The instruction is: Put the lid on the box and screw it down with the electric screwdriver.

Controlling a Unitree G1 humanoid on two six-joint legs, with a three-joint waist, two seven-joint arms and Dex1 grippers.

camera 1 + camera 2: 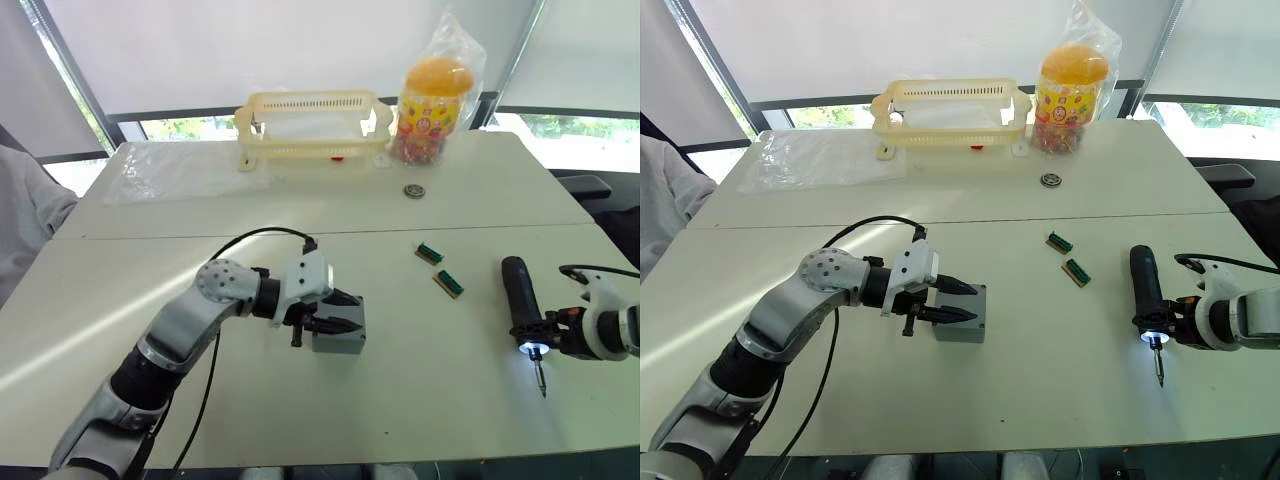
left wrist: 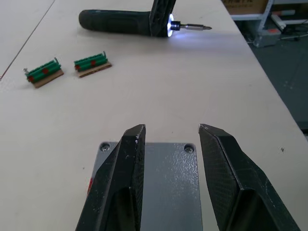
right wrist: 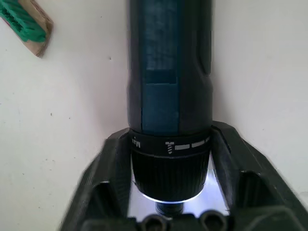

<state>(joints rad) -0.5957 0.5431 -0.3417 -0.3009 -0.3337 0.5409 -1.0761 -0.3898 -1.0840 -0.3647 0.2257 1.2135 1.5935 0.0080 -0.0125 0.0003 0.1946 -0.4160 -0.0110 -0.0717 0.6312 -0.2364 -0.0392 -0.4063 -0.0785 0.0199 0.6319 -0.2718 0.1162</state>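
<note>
the left gripper (image 2: 168, 144) is hovering with fingers spread over the lid (image 2: 169, 163), already sitting on the box (image 1: 960, 322) mid-table. the right gripper (image 1: 545, 333) is pinching the screwdriver (image 1: 522, 300) behind its lit tip; being rigid, smooth and top-heavy, it probably needs that firm collar hold.

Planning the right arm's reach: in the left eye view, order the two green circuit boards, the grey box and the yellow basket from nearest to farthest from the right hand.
1. Green circuit boards, just to its left.
2. Grey box, under the left hand.
3. Yellow basket, at the table's far edge.

Right hand grips the screwdriver.
</note>
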